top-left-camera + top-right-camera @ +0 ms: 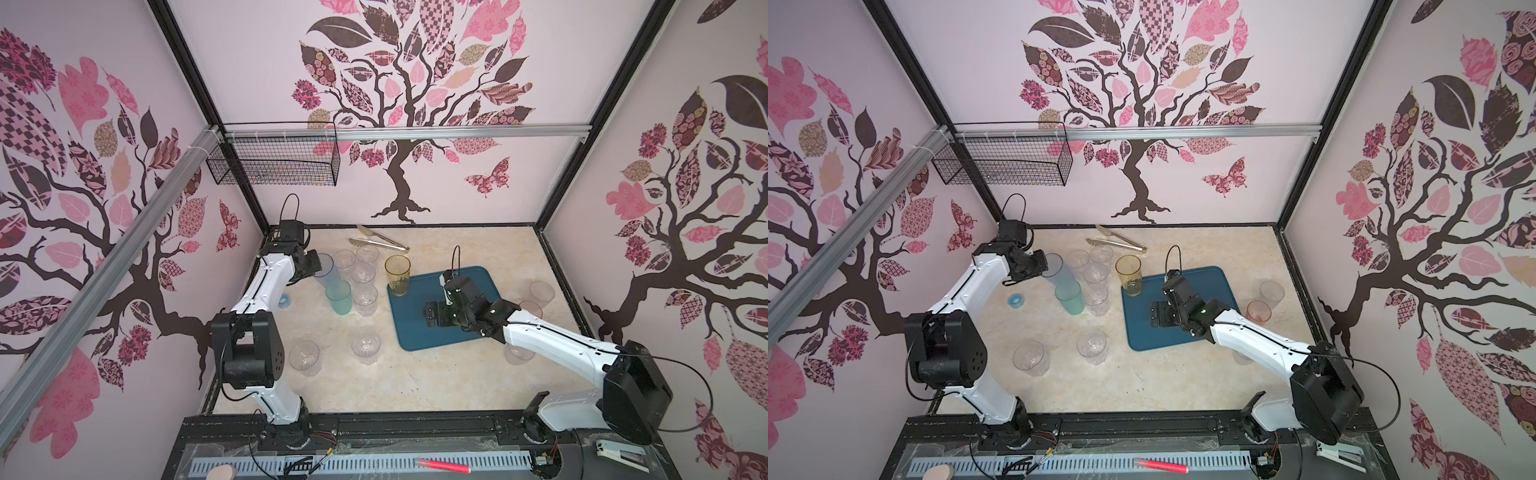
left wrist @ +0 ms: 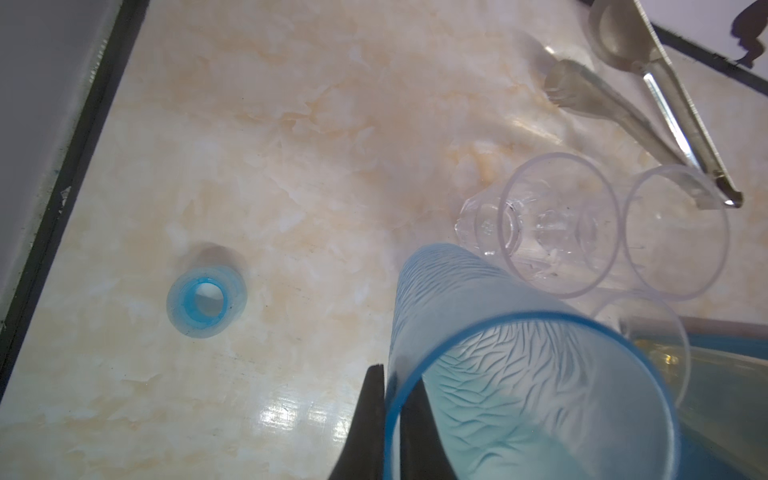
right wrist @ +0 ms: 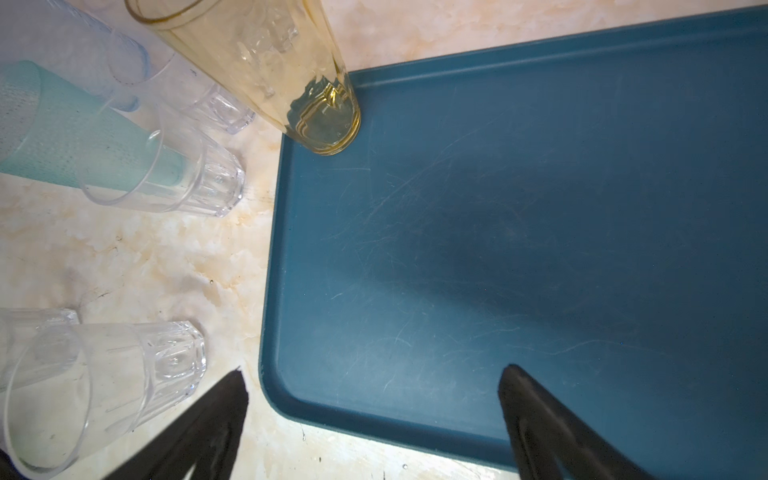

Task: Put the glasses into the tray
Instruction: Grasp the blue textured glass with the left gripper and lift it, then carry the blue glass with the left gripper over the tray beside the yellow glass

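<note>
My left gripper (image 1: 316, 266) (image 2: 394, 399) is shut on the rim of a tall blue glass (image 1: 327, 272) (image 2: 519, 365), one finger inside and one outside. The blue glass leans among the glasses at the left. Beside it stand a teal glass (image 1: 338, 297) and several clear faceted glasses (image 1: 365, 286). An amber glass (image 1: 397, 275) (image 3: 266, 62) stands upright in the far left corner of the dark teal tray (image 1: 411, 330) (image 3: 540, 208). My right gripper (image 1: 432, 316) (image 3: 374, 372) hovers open over the tray's near left corner, holding nothing.
Metal tongs (image 1: 379, 242) lie at the back. A blue ring (image 1: 284, 300) lies left of the glasses. Two clear glasses (image 1: 304, 355) (image 1: 365, 345) stand nearer the front. A clear glass (image 1: 542, 293) and a pink glass (image 1: 530, 308) stand right of the tray. A wire basket (image 1: 274, 162) hangs on the wall.
</note>
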{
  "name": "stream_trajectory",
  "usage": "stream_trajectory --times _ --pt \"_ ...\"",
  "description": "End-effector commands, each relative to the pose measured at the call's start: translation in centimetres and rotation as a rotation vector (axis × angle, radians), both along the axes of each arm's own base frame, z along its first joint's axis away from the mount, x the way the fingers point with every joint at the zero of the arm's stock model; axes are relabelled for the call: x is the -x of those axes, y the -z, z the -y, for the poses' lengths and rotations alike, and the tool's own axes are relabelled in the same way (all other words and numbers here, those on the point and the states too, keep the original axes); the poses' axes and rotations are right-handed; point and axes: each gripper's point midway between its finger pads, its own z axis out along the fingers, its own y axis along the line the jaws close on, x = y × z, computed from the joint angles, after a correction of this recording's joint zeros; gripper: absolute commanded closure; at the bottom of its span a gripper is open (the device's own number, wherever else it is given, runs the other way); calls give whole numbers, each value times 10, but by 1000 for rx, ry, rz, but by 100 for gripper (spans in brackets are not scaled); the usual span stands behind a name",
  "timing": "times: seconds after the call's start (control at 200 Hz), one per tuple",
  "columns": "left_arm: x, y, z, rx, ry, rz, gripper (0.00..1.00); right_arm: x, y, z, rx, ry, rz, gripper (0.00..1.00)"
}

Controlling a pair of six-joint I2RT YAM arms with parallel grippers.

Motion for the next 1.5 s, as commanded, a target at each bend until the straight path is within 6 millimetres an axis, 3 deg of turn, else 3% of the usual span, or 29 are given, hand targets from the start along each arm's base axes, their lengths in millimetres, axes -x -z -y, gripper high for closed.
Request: stream_trajectory --times 0.0,0.17,0.305,0.39,0.505,0.67,0.775,1.095,1.495 --pt "15 -41 4 13 0 75 100 -2 -26 -9 -66 -10 27 3" --pt "45 -92 -1 -53 -15 157 100 4 -35 0 -33 -24 44 2" --pt "66 -122 0 -82 -2 200 100 25 -23 14 7 -37 -23 1" --pt "78 -136 15 -85 43 224 100 46 -9 22 21 -58 -104 2" --pt "90 -149 56 -10 134 259 100 76 13 24 -22 -91 -215 3" --pt "100 -146 124 90 298 257 100 93 48 20 -82 -81 -316 5" --pt "103 -140 143 96 348 238 100 94 63 15 -107 -67 -350 5" --pt "100 -122 154 137 367 213 100 85 95 -6 -115 -94 -419 6" --pt "96 -116 152 111 372 218 100 74 108 -52 -136 -135 -429 7"
